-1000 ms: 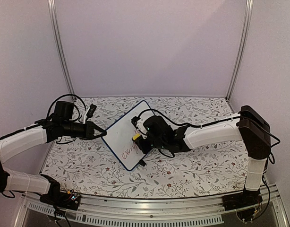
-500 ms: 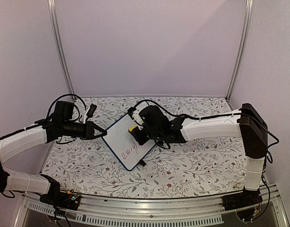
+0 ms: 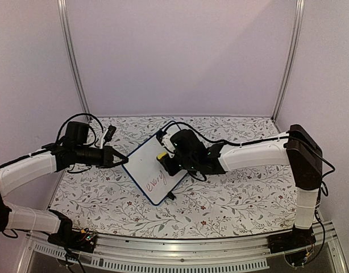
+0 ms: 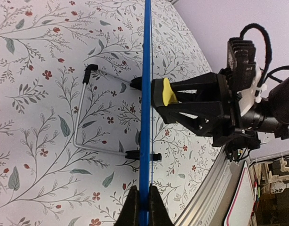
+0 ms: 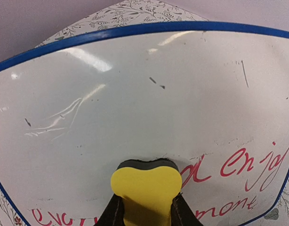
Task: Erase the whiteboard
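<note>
Top external shows one whiteboard (image 3: 143, 164), left hand (image 3: 121, 160) clamping its edge, right hand (image 3: 165, 162) gripping one yellow eraser (image 3: 161, 154) against it.

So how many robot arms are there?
2. The left arm comes from the left; the left tool pinches the whiteboard's edge. The right arm reaches from the right; the right tool holds a yellow eraser against the whiteboard.
</note>
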{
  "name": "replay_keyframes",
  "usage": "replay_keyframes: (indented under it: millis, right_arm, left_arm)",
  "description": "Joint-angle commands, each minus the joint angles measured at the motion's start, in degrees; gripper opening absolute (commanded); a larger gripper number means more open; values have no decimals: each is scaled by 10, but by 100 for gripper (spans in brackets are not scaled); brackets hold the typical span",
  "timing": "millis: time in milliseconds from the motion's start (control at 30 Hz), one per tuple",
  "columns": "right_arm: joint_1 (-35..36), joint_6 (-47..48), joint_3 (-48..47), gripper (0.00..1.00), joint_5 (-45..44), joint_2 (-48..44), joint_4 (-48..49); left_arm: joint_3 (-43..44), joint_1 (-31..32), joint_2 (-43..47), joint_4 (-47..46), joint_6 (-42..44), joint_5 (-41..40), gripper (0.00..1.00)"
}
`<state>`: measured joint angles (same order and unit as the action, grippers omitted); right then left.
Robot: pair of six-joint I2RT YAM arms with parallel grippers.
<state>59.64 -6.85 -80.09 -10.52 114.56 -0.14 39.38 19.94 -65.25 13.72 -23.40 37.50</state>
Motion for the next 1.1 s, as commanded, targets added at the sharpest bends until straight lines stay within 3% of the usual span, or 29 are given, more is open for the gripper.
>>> replay_keyframes:
  millis: [0, 300, 833, 1067]
  right_arm:
    - [9, -19, 63, 20, 20, -6, -22]
    - [18, -35, 99, 20, 18, -17, -16]
    - [98, -65, 19, 20, 80, 20, -20]
    - [113, -88, 17, 20, 57, 25, -25]
  left_arm:
    - [0, 2, 3, -20, 5, 25, 0]
    - [-1, 2, 4, -20, 5, 24, 0]
    - [-1, 2, 6, -19, 6, 23, 0]
    - [-1, 2, 7, -20, 6, 24, 0]
